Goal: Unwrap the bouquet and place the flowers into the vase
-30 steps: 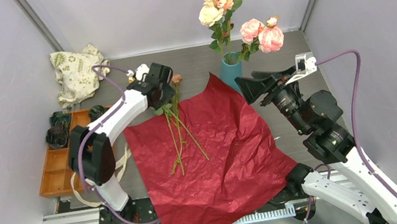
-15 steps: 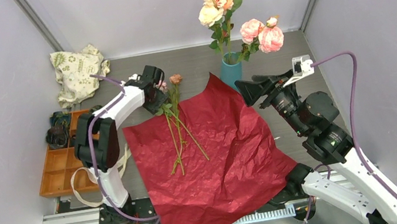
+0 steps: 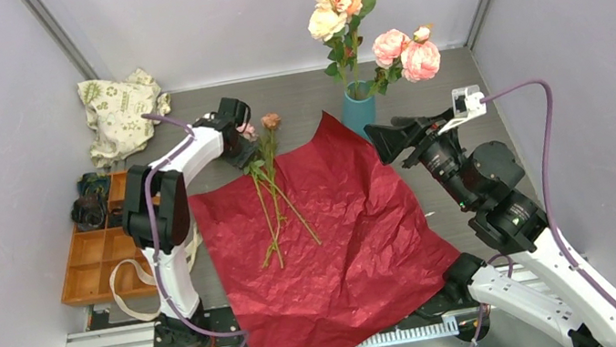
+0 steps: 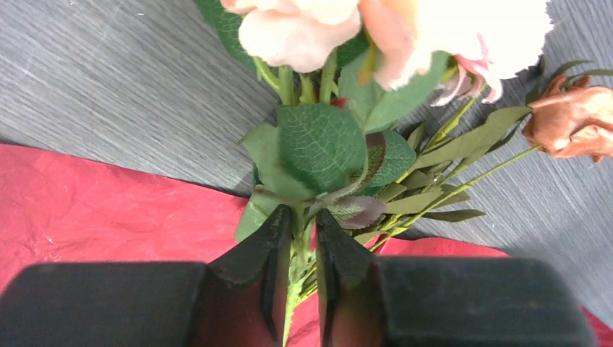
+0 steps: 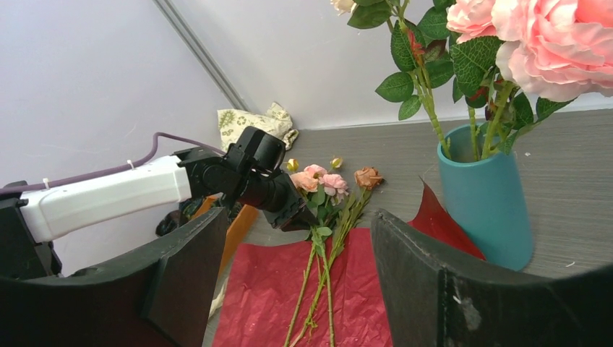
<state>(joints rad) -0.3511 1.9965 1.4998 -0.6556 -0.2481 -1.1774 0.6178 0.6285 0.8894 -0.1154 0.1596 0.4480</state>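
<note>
- Stems of the loose flowers (image 4: 318,148) sit pinched between your left fingers (image 4: 249,271), which just narrowed.
- Right fingers (image 5: 448,289) wait spread near the vase (image 5: 481,195); lifting looks next.

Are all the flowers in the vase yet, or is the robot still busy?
About halfway. Done: the red paper lies flat and open, and some roses already stand in the teal vase. In hand: the left hand sits around the stems of the loose flowers; whether it grips yet, I cannot tell. Left: lift those into the vase.
</note>
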